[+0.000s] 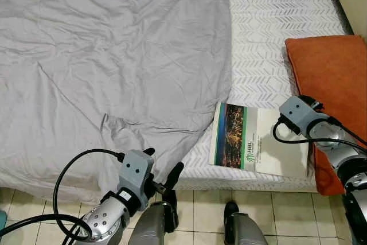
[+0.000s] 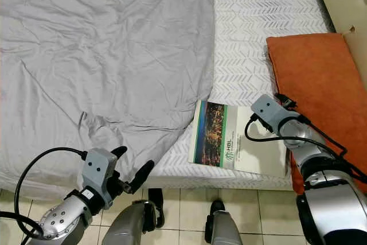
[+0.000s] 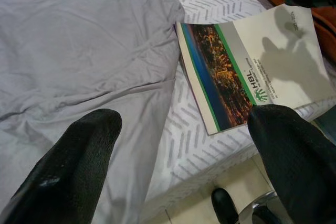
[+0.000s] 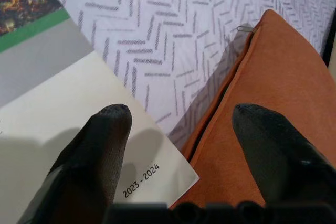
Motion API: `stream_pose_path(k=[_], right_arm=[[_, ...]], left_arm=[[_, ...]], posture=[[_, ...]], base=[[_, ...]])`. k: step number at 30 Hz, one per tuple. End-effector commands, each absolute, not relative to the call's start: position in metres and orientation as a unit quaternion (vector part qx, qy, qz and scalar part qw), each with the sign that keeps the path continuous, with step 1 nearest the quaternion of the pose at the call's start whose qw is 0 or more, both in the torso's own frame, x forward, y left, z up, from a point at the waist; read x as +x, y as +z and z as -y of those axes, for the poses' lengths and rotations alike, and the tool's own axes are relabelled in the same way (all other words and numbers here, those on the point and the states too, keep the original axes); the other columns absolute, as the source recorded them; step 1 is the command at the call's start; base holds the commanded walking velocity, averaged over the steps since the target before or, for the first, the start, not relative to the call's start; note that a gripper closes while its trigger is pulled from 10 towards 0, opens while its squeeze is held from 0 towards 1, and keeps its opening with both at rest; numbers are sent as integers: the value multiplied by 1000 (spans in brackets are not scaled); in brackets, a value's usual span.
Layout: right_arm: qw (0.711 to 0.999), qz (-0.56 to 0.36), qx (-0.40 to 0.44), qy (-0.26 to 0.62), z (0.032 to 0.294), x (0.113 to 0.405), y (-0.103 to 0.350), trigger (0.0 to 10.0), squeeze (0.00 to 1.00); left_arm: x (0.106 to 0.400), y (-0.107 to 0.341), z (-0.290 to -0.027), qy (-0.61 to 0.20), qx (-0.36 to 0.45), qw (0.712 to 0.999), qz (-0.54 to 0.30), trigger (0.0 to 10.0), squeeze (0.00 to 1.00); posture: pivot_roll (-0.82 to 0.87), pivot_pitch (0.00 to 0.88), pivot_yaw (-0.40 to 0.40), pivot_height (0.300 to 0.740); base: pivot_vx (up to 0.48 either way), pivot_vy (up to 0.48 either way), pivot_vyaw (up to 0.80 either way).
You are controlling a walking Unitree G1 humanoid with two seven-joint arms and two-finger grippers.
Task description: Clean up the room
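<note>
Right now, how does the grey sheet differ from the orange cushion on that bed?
The grey sheet is thin, wrinkled and spread over most of the mattress; the orange cushion is thick, smooth and sits at the right edge. The sheet's corner nearly reaches the booklet, while the cushion lies against the booklet's other side. Both are plain fabric.

Even, soft indoor light, bed evenly bright, no glare, head views sharp, soft shadow of the fingers on the booklet (image 3: 273,61), close black fingers (image 4: 100,145) slightly out of focus in wrist views.
</note>
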State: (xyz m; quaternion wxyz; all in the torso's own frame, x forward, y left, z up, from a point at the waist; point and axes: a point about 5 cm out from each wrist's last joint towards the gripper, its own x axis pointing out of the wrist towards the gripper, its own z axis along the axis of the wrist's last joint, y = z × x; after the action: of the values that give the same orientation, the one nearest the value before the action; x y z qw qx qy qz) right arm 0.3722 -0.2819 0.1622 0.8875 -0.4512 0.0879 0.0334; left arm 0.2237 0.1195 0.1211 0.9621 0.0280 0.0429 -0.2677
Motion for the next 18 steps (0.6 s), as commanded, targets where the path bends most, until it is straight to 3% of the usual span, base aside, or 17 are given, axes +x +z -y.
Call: stream_pose_path(k=[1, 3, 6, 8, 9, 13, 17, 18], right_arm=[[902, -77, -424, 23, 287, 372, 168, 10000, 1000], [936, -60, -347, 15, 286, 372, 170, 10000, 1000], [956, -53, -288, 23, 283, 370, 164, 10000, 1000], [979, -48, -195, 45, 275, 365, 149, 10000, 1000], [979, -48, -195, 45, 275, 365, 149, 10000, 1000], [996, -43, -21, 75, 251, 354, 118, 10000, 1000], [993, -64, 50, 82, 236, 349, 99, 10000, 1000], [991, -74, 72, 84, 228, 348, 91, 10000, 569]], left_arm=[[218, 113, -118, -269, 27, 961, -62, 10000, 0], [220, 111, -117, -267, 29, 961, -62, 10000, 0], [221, 111, -117, -262, 29, 963, -59, 10000, 0], [222, 112, -115, -259, 26, 964, -54, 10000, 0], [222, 112, -115, -259, 26, 964, -54, 10000, 0], [228, 111, -115, -247, 22, 968, -46, 10000, 0], [230, 114, -117, -243, 36, 969, -37, 10000, 0], [231, 115, -118, -243, 42, 969, -33, 10000, 0]], posture=[[98, 482, 65, 740], [93, 469, 58, 740], [91, 455, 52, 740], [75, 410, 31, 740], [75, 410, 31, 740], [38, 404, 20, 740], [36, 421, 31, 740], [43, 429, 38, 740]], base=[[0, 0, 0], [0, 0, 0], [0, 0, 0], [0, 0, 0], [0, 0, 0], [0, 0, 0], [0, 0, 0], [0, 0, 0]])
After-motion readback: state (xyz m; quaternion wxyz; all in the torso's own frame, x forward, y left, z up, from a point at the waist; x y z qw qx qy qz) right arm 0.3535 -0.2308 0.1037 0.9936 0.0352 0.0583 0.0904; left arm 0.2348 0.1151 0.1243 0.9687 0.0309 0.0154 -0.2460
